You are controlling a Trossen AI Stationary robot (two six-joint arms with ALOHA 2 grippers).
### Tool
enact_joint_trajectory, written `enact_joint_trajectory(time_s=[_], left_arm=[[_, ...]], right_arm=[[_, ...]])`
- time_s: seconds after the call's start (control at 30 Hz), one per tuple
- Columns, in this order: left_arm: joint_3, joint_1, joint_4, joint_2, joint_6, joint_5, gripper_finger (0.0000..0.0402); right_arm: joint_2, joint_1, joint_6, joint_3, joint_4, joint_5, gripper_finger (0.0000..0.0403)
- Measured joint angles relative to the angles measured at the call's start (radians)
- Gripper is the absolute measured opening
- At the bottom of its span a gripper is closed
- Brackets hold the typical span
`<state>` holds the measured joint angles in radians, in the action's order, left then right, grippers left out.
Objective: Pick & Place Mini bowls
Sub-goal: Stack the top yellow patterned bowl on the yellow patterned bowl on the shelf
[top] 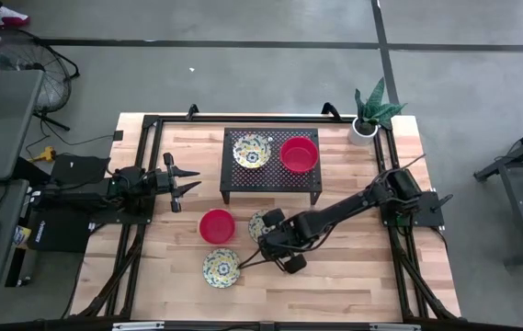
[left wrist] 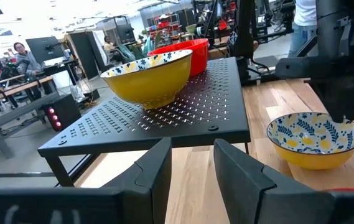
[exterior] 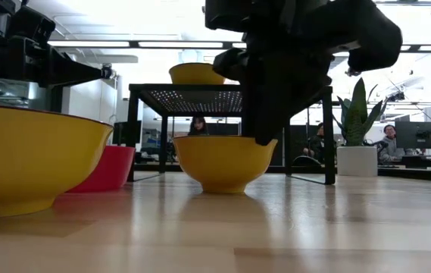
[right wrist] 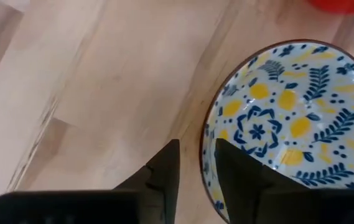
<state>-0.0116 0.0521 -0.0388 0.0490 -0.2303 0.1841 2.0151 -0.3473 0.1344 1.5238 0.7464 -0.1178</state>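
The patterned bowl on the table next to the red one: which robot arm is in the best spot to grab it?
The right. Its gripper sits at the rim of the cream-and-yellow floral bowl, one finger inside and one outside. The left gripper waits open at the far side, beside the black perforated metal rack.

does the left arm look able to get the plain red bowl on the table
Probably yes: the glossy red bowl sits on bare wood just in front of the open left gripper, nothing between them.

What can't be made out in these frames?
- High view: middle patterned bowl partly covered by the right gripper.
- Low view: nearest bowl cut off by the left edge.
- Right wrist view: red bowl cut by the top edge.
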Motion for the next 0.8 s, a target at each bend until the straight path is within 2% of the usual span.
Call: enact_joint_trajectory(time_s=[0.4, 0.8], left_arm=[[0.0, 0.0, 0.0, 0.0, 0.0, 0.0, 0.0117], [0.0, 0.0, 0.0, 0.0, 0.0, 0.0, 0.0117]], right_arm=[[0.002, 0.0, 0.004, 0.0, 0.013, 0.019, 0.006], [0.018, 0.0, -0.003, 0.002, -0.002, 0.006, 0.0006]])
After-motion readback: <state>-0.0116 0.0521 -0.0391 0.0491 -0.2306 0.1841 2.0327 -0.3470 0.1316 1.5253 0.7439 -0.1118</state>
